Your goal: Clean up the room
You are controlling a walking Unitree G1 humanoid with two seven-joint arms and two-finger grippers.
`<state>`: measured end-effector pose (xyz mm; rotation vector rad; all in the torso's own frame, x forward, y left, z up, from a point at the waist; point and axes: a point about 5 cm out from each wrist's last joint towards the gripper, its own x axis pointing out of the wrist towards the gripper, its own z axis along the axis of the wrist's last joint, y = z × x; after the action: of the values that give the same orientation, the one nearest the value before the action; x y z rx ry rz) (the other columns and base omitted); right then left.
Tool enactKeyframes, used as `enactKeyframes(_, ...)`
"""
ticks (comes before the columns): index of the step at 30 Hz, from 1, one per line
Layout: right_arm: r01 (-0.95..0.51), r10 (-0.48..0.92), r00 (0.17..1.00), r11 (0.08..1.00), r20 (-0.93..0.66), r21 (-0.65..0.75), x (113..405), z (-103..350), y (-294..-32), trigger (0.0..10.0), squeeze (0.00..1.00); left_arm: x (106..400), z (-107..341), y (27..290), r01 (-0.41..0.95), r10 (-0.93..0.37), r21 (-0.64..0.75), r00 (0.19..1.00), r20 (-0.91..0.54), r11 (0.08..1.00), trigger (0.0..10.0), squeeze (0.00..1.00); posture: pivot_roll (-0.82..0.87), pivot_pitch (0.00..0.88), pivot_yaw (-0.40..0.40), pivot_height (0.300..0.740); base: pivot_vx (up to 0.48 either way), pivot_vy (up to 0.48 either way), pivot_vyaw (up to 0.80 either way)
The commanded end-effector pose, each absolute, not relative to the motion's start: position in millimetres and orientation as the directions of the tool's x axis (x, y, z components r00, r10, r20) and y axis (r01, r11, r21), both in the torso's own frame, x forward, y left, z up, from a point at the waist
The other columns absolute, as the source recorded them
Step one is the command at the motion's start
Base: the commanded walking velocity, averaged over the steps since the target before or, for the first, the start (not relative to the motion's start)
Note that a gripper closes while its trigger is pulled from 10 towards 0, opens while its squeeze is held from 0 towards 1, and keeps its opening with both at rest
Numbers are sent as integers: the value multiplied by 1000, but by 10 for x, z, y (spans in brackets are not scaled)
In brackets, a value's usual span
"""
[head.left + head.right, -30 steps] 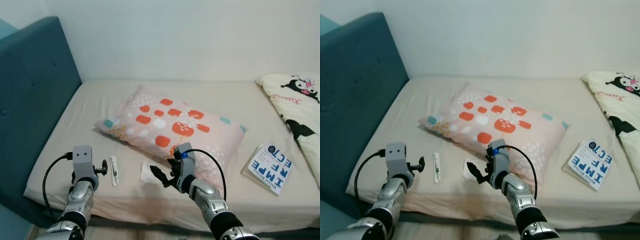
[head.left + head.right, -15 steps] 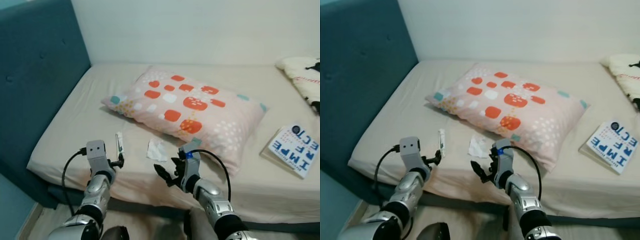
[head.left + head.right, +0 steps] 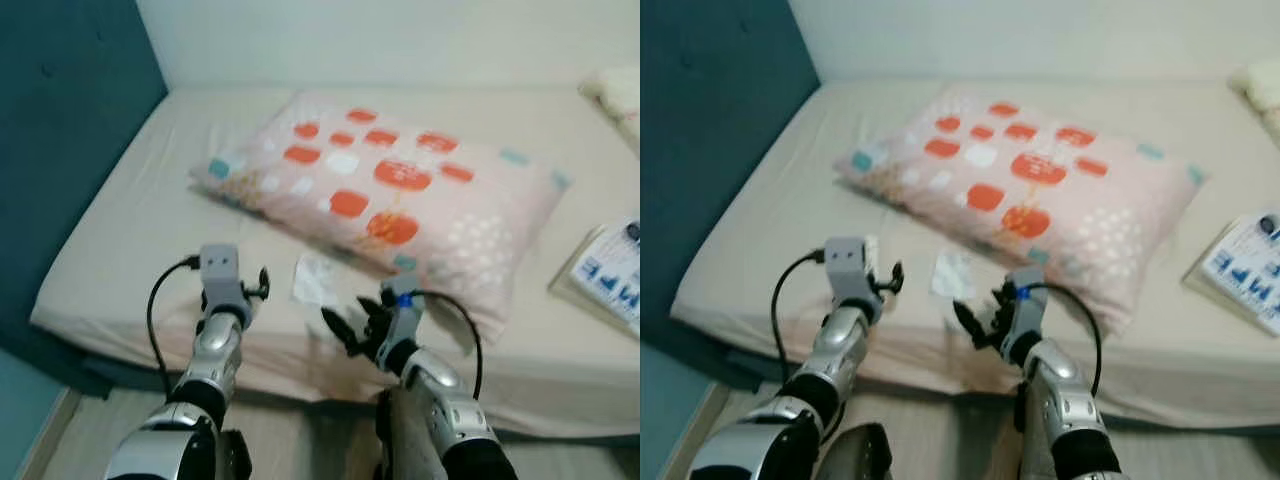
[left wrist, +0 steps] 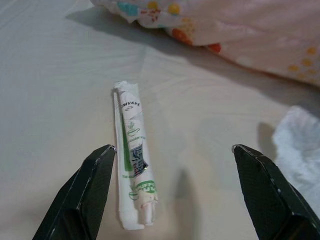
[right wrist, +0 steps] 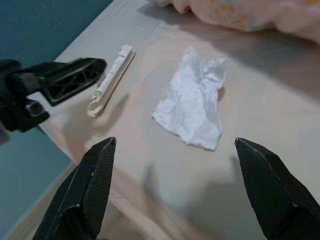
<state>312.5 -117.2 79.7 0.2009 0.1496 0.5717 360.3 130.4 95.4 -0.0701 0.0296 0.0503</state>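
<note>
A long white wrapper [image 4: 132,165] with green print lies flat on the beige bed sheet [image 3: 150,230] near the front edge. My left gripper [image 4: 175,200] is open just short of its near end, one finger on each side. A crumpled white tissue [image 5: 192,107] lies on the sheet to the right of the wrapper [image 5: 110,80], just in front of the pillow [image 3: 390,190]. My right gripper [image 3: 352,328] hovers open a little before the tissue [image 3: 315,278], with nothing between its fingers.
A pink pillow with orange and white patches lies across the middle of the bed. A blue and white book [image 3: 615,275] rests at the right. The teal headboard [image 3: 60,120] rises on the left. Wooden floor [image 3: 90,440] shows below the mattress edge.
The camera has moved closer to the bed and tilted down. My left gripper has come from left of the wrapper to its near end. The right gripper stays open before the tissue.
</note>
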Motion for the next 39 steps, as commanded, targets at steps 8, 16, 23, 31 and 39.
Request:
enactKeyframes(8, -552, 565, 824, 791, 31, 263, 3060, 1130, -1083, 10000, 0, 3635, 916, 1549, -193, 203, 93, 972, -114, 977, 10000, 0, -93, 377, 120, 490, 0, 0, 0)
enactKeyframes(16, -544, 540, 835, 777, 108, 317, 3038, 1292, -1099, 10000, 0, 3618, 862, 1406, -167, 175, 66, 973, -147, 984, 10000, 0, -110, 423, 126, 470, 0, 0, 0)
enactKeyframes(23, -568, 553, 820, 756, 146, 326, 3003, 1439, -1068, 10000, 0, 3650, 916, 1293, -158, 162, 36, 976, -143, 987, 10000, 0, -123, 439, 120, 470, 0, 0, 0)
enactKeyframes(31, -569, 552, 819, 742, 158, 355, 2999, 1516, -1073, 10000, 0, 3745, 1097, 1226, -154, 150, -33, 983, -105, 987, 0, 0, -103, 451, 111, 470, 0, 0, 0)
enactKeyframes(39, -581, 560, 810, 721, 176, 377, 3047, 1553, -1045, 10000, 0, 3734, 1080, 1229, -162, 155, -53, 982, -108, 985, 0, 0, -88, 463, 108, 470, 0, 0, 0)
